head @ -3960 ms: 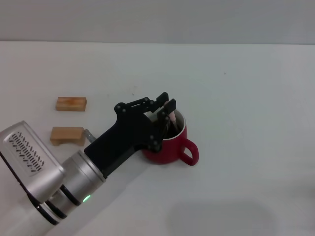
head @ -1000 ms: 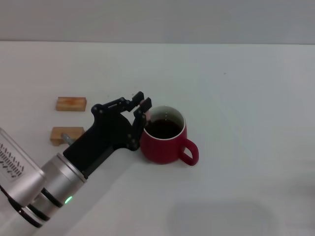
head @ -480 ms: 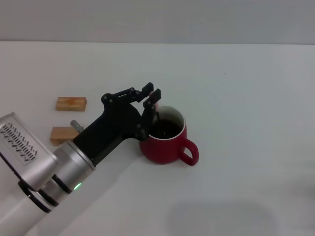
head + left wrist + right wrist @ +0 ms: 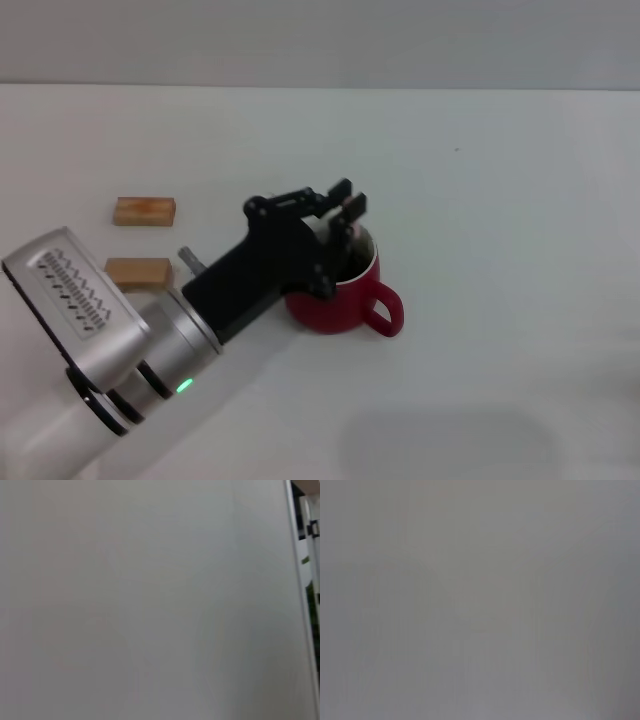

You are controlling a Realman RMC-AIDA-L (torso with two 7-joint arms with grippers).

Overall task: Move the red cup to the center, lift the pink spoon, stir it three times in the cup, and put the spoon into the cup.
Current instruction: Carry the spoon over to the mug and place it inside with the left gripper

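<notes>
— Where did you have the left end effector [image 4: 345, 208]?
— Over the red cup [image 4: 340, 296], mid-counter [image 4: 500, 200], at its 10 o'clock rim.
— Fingers?
— Nearly together; I couldn't tell what they pinched. The pink spoon wasn't discernible.

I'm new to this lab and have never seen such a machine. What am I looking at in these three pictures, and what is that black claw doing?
The big picture comes from a camera on the robot's head, looking down at a white table. The silver and black limb is the robot's left arm; the claw at its end is the left gripper, hovering over the rim of the red cup. A pinkish bit shows between its fingers, probably the pink spoon, though too little shows to be sure. Two wooden blocks lie on the robot's left. The other two pictures come from cameras on each wrist; the right one shows only blank grey, the left one also an edge with things beyond it. The right arm is out of view.
</notes>
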